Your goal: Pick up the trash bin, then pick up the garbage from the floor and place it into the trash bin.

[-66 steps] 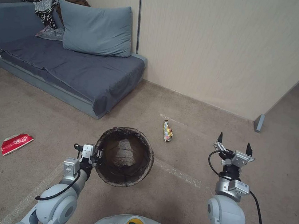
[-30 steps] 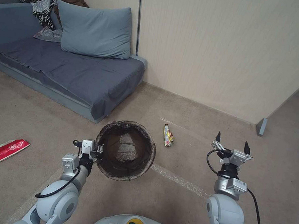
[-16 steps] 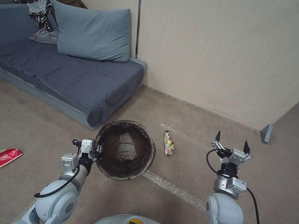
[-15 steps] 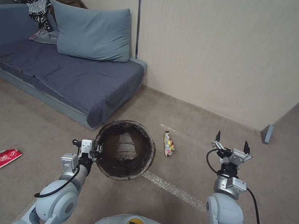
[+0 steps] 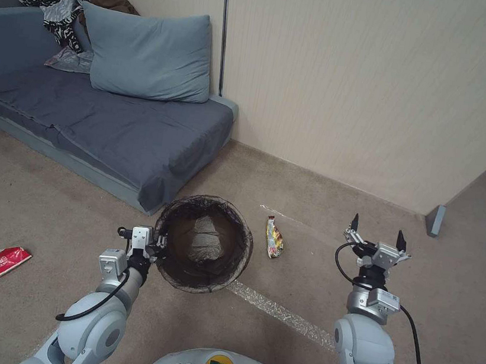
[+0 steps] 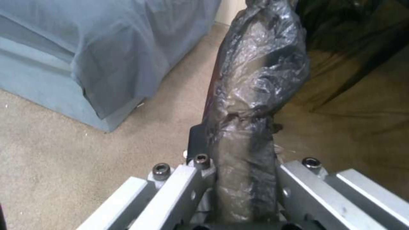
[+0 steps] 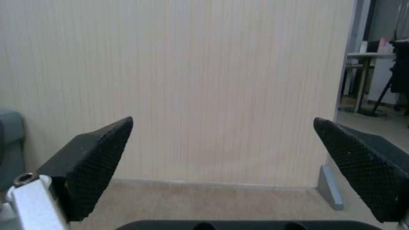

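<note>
Crinkly yellow foil snack wrapper (image 5: 273, 240) lies between both tools: light, slippery, pinch its middle. Left tool (image 5: 154, 247) clamps the round, dark-lined trash bin (image 5: 204, 244) rim; right tool (image 5: 377, 231) gapes wide, empty.

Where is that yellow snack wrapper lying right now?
In the head view, the yellow snack wrapper lies on the carpet just right of the trash bin that the left gripper holds by its rim, near the wall.
</note>
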